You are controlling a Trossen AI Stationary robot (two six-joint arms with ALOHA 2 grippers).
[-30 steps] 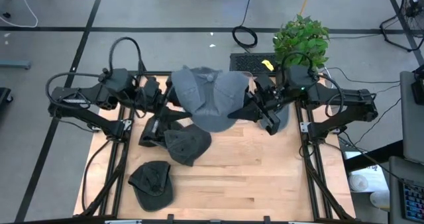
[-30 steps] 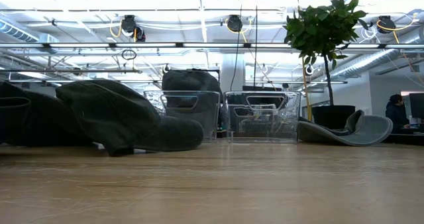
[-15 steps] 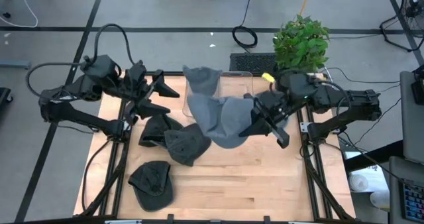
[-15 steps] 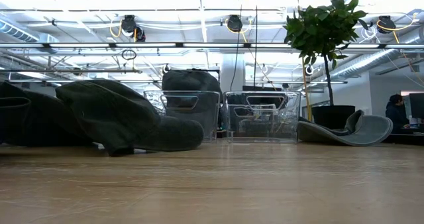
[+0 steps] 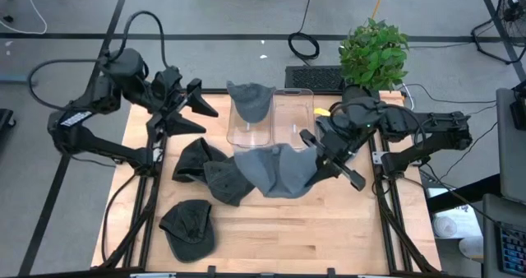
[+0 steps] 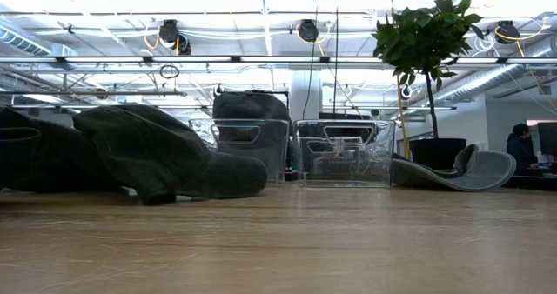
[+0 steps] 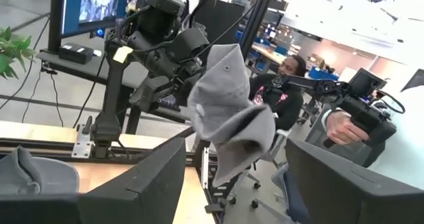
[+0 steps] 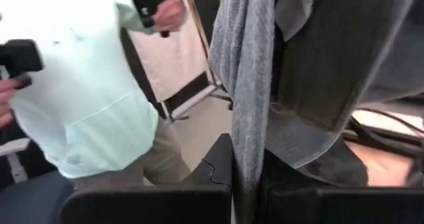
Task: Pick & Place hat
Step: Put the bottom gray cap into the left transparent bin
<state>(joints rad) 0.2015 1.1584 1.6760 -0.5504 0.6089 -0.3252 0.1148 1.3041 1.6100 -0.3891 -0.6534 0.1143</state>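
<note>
A light grey hat (image 5: 275, 171) hangs in the air over the table's middle, with my right gripper (image 5: 315, 149) shut on it; the left wrist view shows this hat (image 7: 228, 121) dangling from that arm. My left gripper (image 5: 196, 116) stands open and holds nothing, near the table's far left corner, apart from the hat. Another grey hat (image 5: 249, 99) sits in the left one of two clear bins (image 5: 289, 113). My right gripper pinches a bunched fold of the hat's grey cloth (image 8: 246, 148) between its two fingers, at the side of the hat toward the table's right. The fingers come about level from the table's right. The hat hangs slack below them, clear of the table.
Three dark hats (image 5: 201, 159) (image 5: 228, 181) (image 5: 189, 229) lie on the table's left half. One more grey hat (image 6: 470, 172) rests on the table's right side under the right arm. A potted plant (image 5: 374, 52) stands beyond the far right corner. A person (image 8: 86, 98) stands in the room.
My left gripper has opened, let go of the grey hat and drawn back toward the table's far left corner. The hat, spread out between both grippers before, has dropped and now hangs from my right gripper alone, which has sunk a little toward the near edge.
</note>
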